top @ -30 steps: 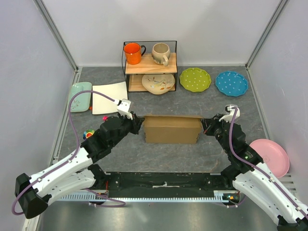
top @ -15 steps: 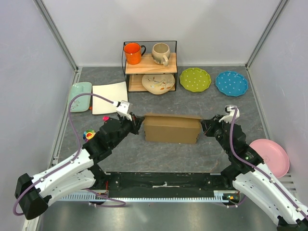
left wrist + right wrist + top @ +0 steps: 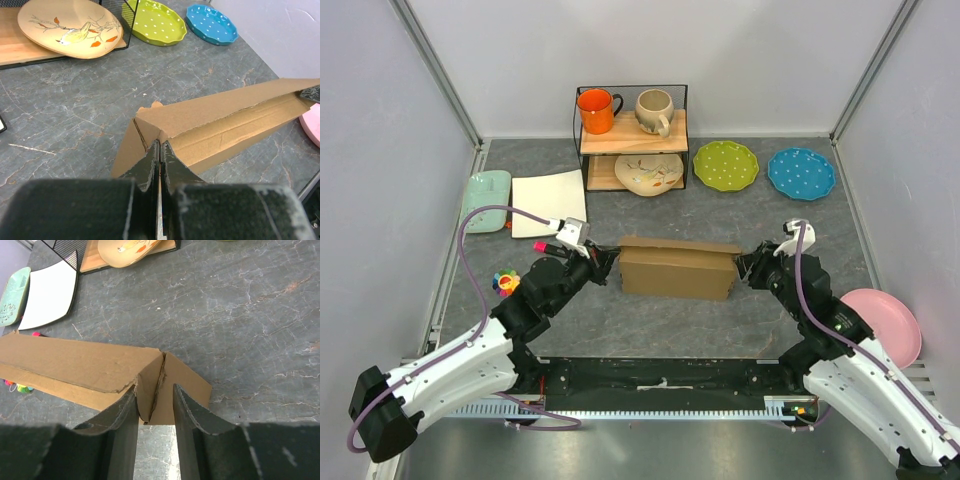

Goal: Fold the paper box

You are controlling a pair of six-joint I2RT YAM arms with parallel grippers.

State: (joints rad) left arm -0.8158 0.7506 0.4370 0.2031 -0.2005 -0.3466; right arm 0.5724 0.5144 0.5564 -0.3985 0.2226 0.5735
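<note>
The left pincer (image 3: 160,146) has just snapped shut. Its fingers press flat together, and the tips sit right at the near corner of the paper box (image 3: 677,270). I cannot tell if any cardboard is nipped between them. The right pincer (image 3: 154,390) has just done the other thing. It has opened part way and holds nothing, and the end flap of the box sits just past its tips. The box has also turned a little on the counter (image 3: 650,325), so it lies a bit crooked. I think the right side has let go of its end. That flap may spring back out if it is not tucked in.

Nearest, on the right, the pink plate (image 3: 885,325) has nothing on it. The box lies in the middle of the counter, between the two pincers. Its lid is down but gapes a crack along the front, and I cannot see inside. Farther back, the white square plate (image 3: 548,203) and the pale green tray (image 3: 485,200) look bare. The shelf (image 3: 630,145) holds a tan painted plate (image 3: 650,175) below. On top stand an orange mug (image 3: 598,110) and a cream mug (image 3: 655,110), and I see nothing in either. Beside the shelf, the green plate (image 3: 725,165) and the blue plate (image 3: 801,172) are bare too.
</note>
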